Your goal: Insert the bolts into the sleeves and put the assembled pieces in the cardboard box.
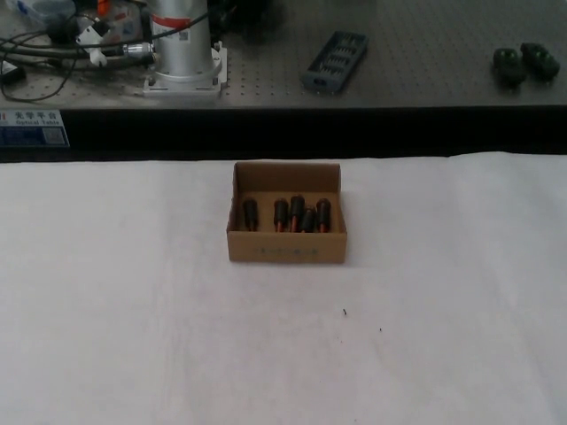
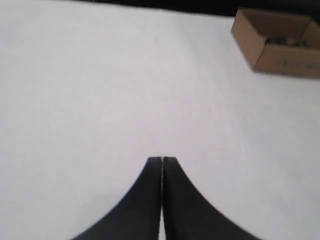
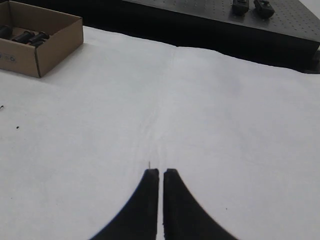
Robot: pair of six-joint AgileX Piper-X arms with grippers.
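The open cardboard box [image 1: 287, 246] stands on the white cloth in the middle of the bench, and several dark assembled pieces [image 1: 288, 215] with orange bands lie in a row inside it. My left gripper [image 2: 162, 161] is shut with nothing in it, well above bare cloth, with the box [image 2: 280, 56] farther off. Likewise my right gripper [image 3: 160, 173] is shut and empty above the cloth, apart from the box [image 3: 47, 50], where the dark pieces [image 3: 25, 36] show inside.
A white cloth [image 1: 133, 310] covers the near bench. Behind it lies a dark perforated plate with a metal post base [image 1: 183, 53], cables, a blue-grey tray [image 1: 335, 60] and two dark round parts [image 1: 525, 64]. Tiny dark specks [image 1: 345, 311] dot the cloth.
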